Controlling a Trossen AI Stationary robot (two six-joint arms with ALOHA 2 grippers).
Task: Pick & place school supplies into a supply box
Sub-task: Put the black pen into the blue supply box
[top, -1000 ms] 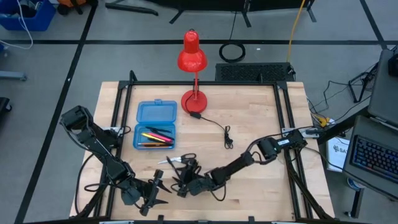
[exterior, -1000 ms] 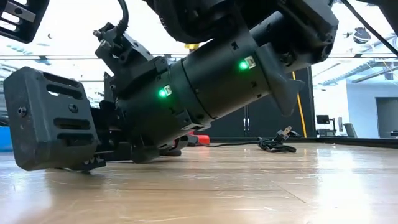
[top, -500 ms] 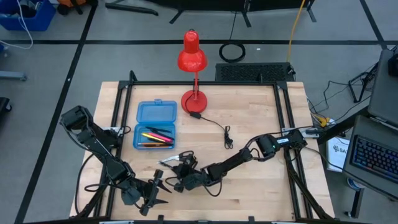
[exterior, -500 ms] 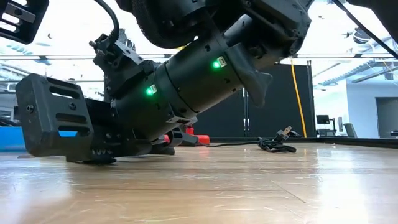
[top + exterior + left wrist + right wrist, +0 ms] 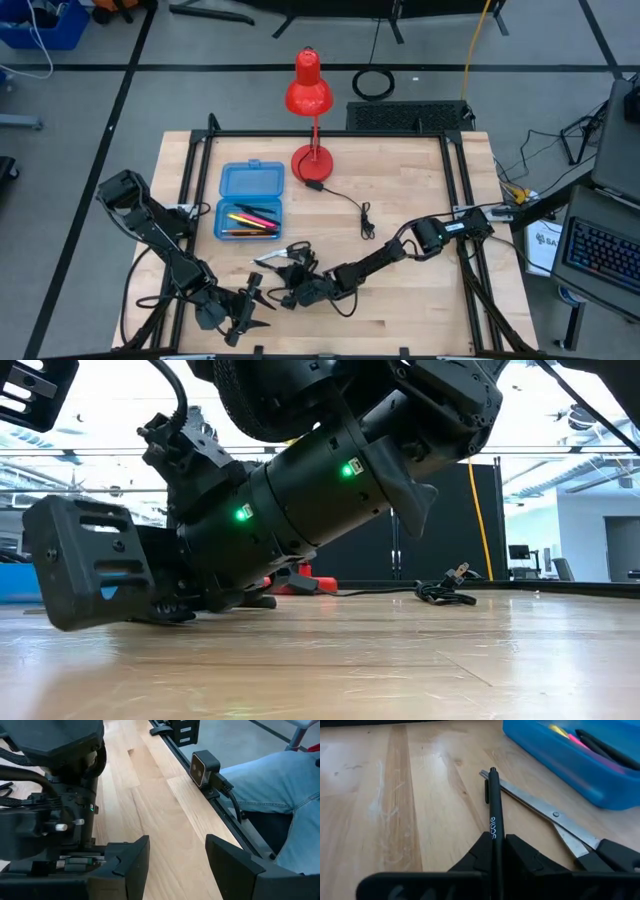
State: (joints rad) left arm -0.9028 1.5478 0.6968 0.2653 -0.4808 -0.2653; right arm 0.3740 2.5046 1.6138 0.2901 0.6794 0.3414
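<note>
We find the right gripper (image 5: 495, 851) low over the wooden table (image 5: 420, 180), near its front edge, just in front of the supply box (image 5: 249, 201). Its fingers (image 5: 520, 857) are pressed together on a black pen (image 5: 493, 815); in the right wrist view the pen runs straight out from between the two dark pads, its tip pointing forward. The pen's far end crosses over the silver blades of the scissors (image 5: 555, 817), which lie flat on the wood, black handles at the picture's edge. We cannot tell whether pen and blade touch.

The supply box sits open on the left half of the table, its lid folded back toward the far side. Inside we see pink, yellow and orange pencils (image 5: 252, 218) along with dark pens; in the right wrist view the blue wall of the box stands near the scissors.

In the high view the right gripper (image 5: 283, 291) sits just beside the scissors (image 5: 279, 257), which lie between it and the box. In the low view the right arm's wrist housing fills most of the frame, tilted down onto the tabletop.

The left gripper (image 5: 248, 308) waits at the front-left corner of the table, fingers spread wide with nothing between them; its wrist view shows bare wood between the two pads (image 5: 135, 865).

A red desk lamp (image 5: 310, 95) stands at the far edge, its black cord (image 5: 355, 212) trailing across the wood
</note>
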